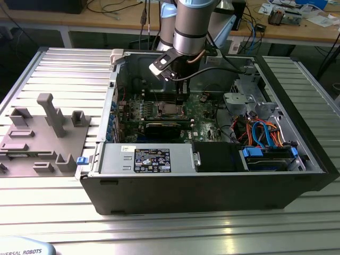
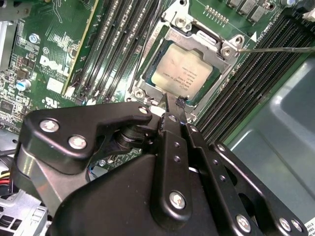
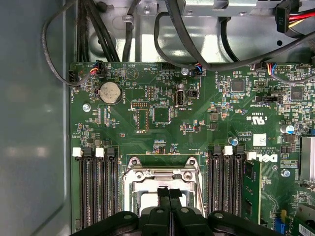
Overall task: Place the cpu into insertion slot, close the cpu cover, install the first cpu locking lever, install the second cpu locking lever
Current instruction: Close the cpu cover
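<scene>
Nearest, ribbed metal counter (image 1: 159,234) bearing grey fixture block (image 1: 42,143) and open computer case (image 1: 212,186). Inside, end effector (image 2: 174,104) clenched, tips at edge of cpu cover (image 2: 221,66), flat over cpu (image 2: 179,71) seated in insertion slot (image 1: 169,110) on green motherboard (image 3: 162,118). Beyond, wooden desk (image 1: 106,21) strewn with cables (image 1: 114,8).

Reaches down near-upright on a silver-grey arm (image 1: 192,24), wrist (image 1: 187,45) pointed straight below. Ends in a black hand (image 1: 181,95) with linkage bars spread wide behind the tips. Sets both slim fingers (image 3: 163,199) flat against each other in both wrist views, tips meeting without a gap.
</scene>
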You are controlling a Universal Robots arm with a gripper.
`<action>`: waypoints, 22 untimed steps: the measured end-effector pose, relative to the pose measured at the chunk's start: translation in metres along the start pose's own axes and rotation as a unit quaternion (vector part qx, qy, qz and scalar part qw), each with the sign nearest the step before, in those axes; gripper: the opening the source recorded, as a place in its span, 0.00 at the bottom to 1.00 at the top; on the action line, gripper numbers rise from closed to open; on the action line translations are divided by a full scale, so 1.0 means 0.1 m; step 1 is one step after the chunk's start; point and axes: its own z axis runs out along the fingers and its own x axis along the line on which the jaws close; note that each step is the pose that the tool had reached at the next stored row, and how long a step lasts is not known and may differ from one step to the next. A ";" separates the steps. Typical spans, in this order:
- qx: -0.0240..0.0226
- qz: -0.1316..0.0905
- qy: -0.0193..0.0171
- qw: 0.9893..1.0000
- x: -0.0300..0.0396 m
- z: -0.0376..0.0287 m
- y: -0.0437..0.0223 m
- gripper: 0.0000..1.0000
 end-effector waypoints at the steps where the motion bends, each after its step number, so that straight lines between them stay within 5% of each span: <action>1: 0.000 0.000 0.000 1.000 0.000 0.001 0.001 0.11; 22: 0.000 0.000 0.000 1.000 0.001 0.030 -0.027 0.11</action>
